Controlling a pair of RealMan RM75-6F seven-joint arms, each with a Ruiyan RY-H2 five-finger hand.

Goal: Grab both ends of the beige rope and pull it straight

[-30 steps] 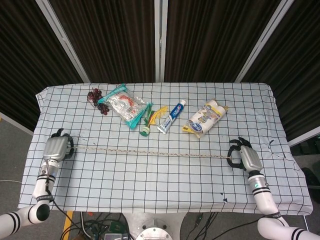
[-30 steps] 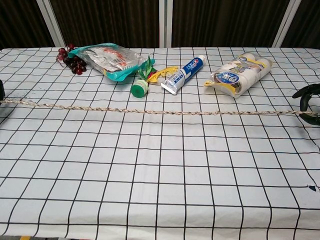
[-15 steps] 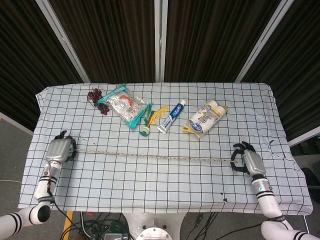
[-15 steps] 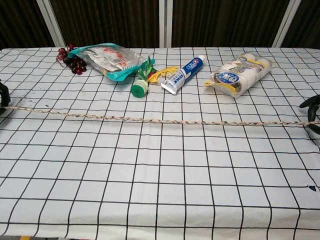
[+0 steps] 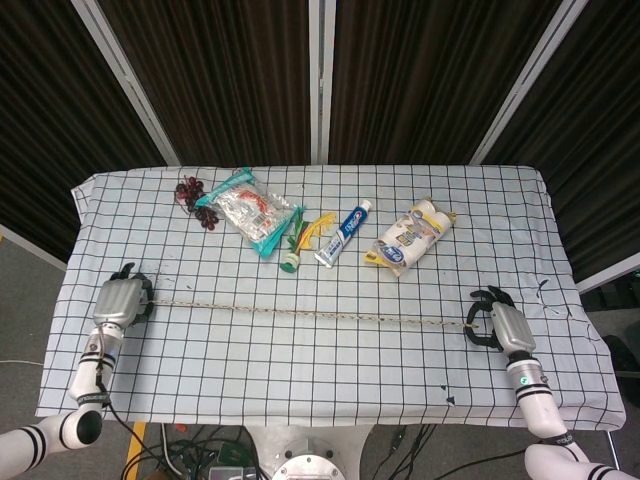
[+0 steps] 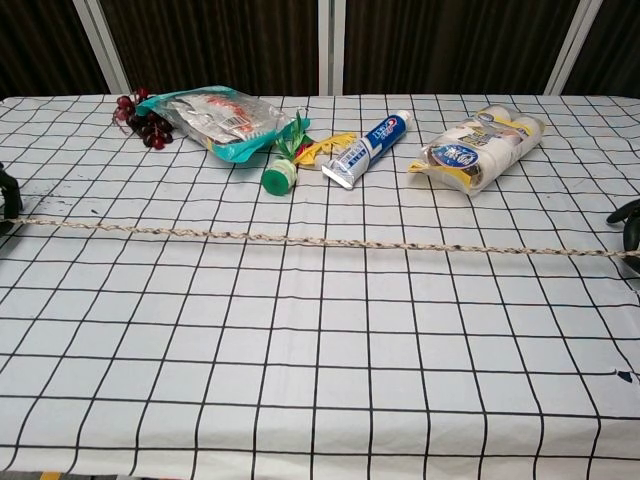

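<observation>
Now nearer the table's front edge: beige rope [image 5: 310,314], ends pinched in both hands' fingers [image 5: 476,325].

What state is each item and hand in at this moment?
beige rope: stretched nearly straight across the table, an end in each hand
left hand: grips the rope's left end
right hand: grips the rope's right end
toothpaste tube: capped, lying flat
snack bag: lying flat
green bottle: on its side, capped
</observation>
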